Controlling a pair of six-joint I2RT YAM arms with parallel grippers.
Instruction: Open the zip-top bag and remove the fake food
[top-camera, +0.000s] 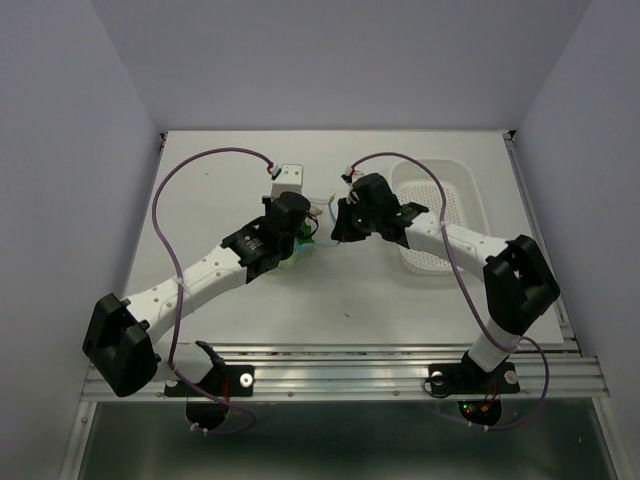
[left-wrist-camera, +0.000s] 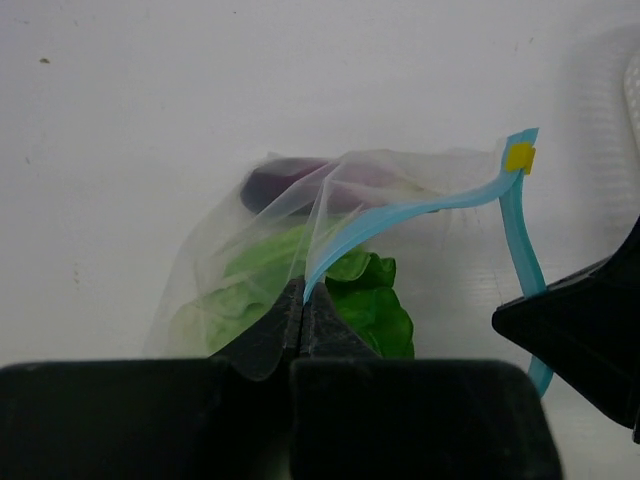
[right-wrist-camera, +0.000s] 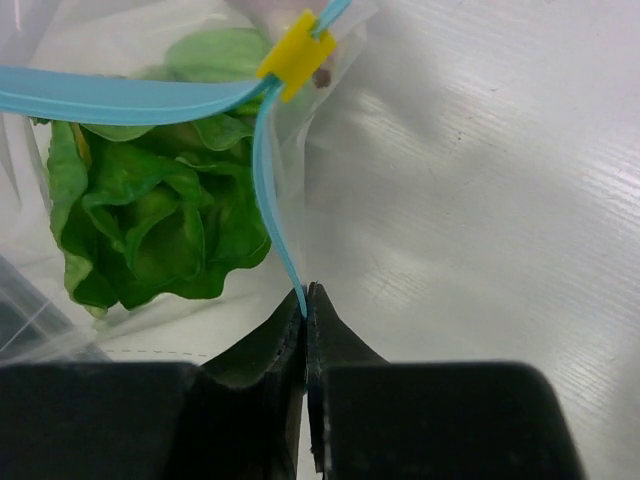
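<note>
The clear zip-top bag (left-wrist-camera: 250, 260) lies between both arms near the table's middle (top-camera: 318, 222). My left gripper (left-wrist-camera: 304, 295) is shut on one blue zip strip (left-wrist-camera: 400, 215); my right gripper (right-wrist-camera: 306, 297) is shut on the other strip (right-wrist-camera: 268, 190). The two strips spread apart from a yellow slider (right-wrist-camera: 293, 55) at the bag's end. Inside the bag sits the fake food: a green leafy cabbage piece (right-wrist-camera: 150, 220), also visible in the left wrist view (left-wrist-camera: 370, 300), and a dark purple piece (left-wrist-camera: 285, 182) behind it.
A white perforated basket (top-camera: 440, 215) stands right of the bag under the right arm. A small white block (top-camera: 288, 178) is part of the left gripper. Grey walls close in the table at the back and sides.
</note>
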